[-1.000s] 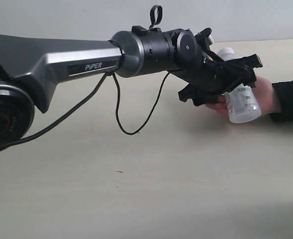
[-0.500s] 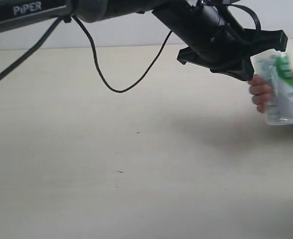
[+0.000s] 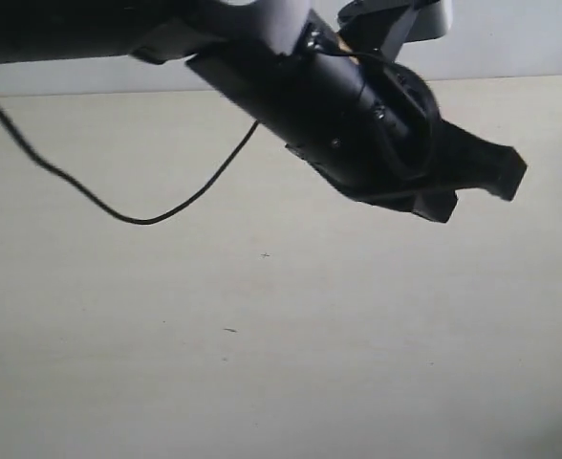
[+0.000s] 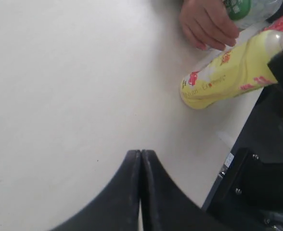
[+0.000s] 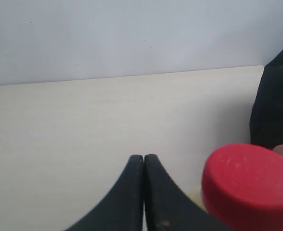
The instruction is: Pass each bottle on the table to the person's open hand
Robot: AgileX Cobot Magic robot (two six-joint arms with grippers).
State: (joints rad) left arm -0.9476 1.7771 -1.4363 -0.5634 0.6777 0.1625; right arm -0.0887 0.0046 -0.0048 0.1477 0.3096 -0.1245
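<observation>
My left gripper [image 4: 141, 152] is shut and empty above the pale table [image 4: 59, 72]. In the exterior view the left arm fills the upper middle, with the left gripper [image 3: 508, 176] pointing right over the table [image 3: 262, 335]. A yellow-labelled bottle [image 4: 228, 74] stands upright beyond it. The person's hand [image 4: 206, 24] grips the white-and-green bottle [image 4: 242, 7] just past the yellow one. My right gripper [image 5: 144, 157] is also shut and empty, with a red cap [image 5: 250, 185] close beside it. Part of another, red bottle is in view behind the yellow one.
A dark sleeve [image 5: 274, 110] enters at the table's edge in the right wrist view. Black robot hardware [image 4: 257, 183] stands next to the yellow bottle. A loose black cable [image 3: 138, 218] hangs from the left arm over the table. A pale wall [image 5: 132, 38] backs the table.
My left arm has drawn back and swung away from the hand. The hand carrying the white-and-green bottle has gone out of the exterior view to the right.
</observation>
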